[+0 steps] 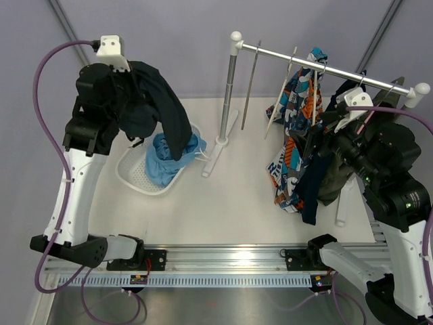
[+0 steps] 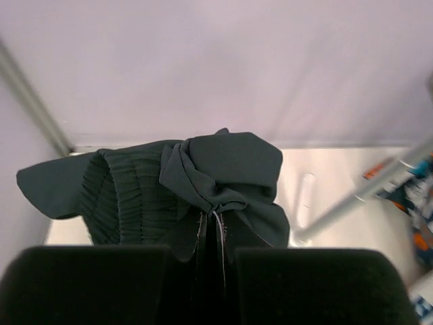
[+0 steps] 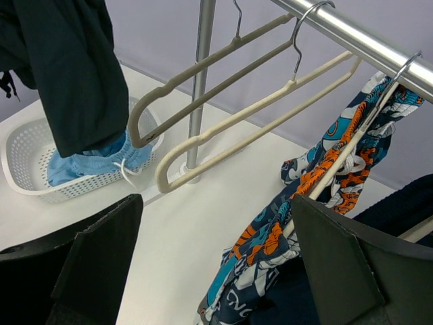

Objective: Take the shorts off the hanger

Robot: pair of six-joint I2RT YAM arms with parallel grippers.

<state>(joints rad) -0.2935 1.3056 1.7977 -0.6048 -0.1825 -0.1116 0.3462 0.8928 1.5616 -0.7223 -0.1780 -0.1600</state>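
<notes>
- Table point(image 1: 223, 203): white, carrying basket and rack foot.
- Right gripper point(image 3: 216, 250): released, fingers point(image 3: 101, 257) spread wide, nothing between them; faces the hanging clothes, close to the rack.
- Dark garment point(image 1: 325, 176): hangs from the rail just beside the right arm, lower edge above the table.
- Patterned shorts point(image 1: 294, 135): orange, teal and white print, on a pale hanger, touching the dark garment on its left side.
- Basket point(image 1: 128, 177): white, perforated, on the left half of the table, close beside the rack post.
- Light blue shorts point(image 1: 162, 159): bunched inside the basket, off any hanger, spilling over the right rim; white drawstring point(image 3: 125, 172) trailing over the rim.
- Left gripper point(image 2: 215, 261): clenched on the dark shorts point(image 1: 159, 101), cloth pinched in a gathered fold, raised above the basket.
- Dark shorts: off the hanger, draped over the left wrist, one leg hanging down to the light blue shorts.
- Empty hangers, grey point(image 3: 223, 68) and cream point(image 3: 257, 128): hooked side by side on the rail.
- Rail point(image 1: 325, 68): metal, white end caps, on an upright post point(image 1: 229, 95).
</notes>
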